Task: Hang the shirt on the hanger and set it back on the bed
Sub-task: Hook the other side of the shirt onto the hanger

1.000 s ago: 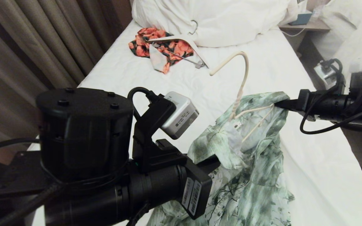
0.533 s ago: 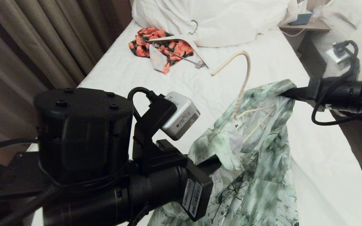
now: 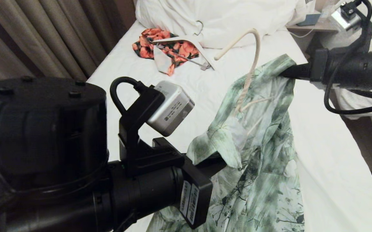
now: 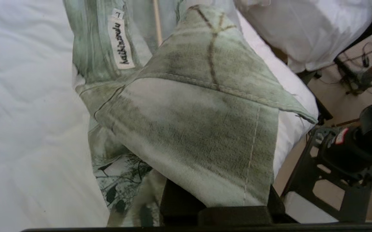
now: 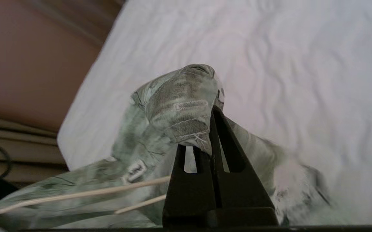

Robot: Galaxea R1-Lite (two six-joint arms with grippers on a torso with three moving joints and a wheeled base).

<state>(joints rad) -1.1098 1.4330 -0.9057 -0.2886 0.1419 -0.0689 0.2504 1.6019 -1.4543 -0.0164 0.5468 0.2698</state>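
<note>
Both claws pinch the shirt (image 3: 263,135): left gripper (image 3: 216,161) low, right gripper (image 3: 287,71) high, the hanger (image 3: 248,83) between them above the bed (image 3: 327,154)

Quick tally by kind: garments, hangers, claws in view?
Garments: 2, shirt, orange-red floral garment
Hangers: 2, hanger, flat white hanger
Claws: 2, left claw, right claw
Total: 6

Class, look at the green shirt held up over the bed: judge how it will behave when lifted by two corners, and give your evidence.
The shirt is probably floppy: it sags and folds between the left gripper and the right gripper. It seems light, since small pinches carry it. It may slide on the thin hanger, whose wire sits loosely inside the collar.
</note>
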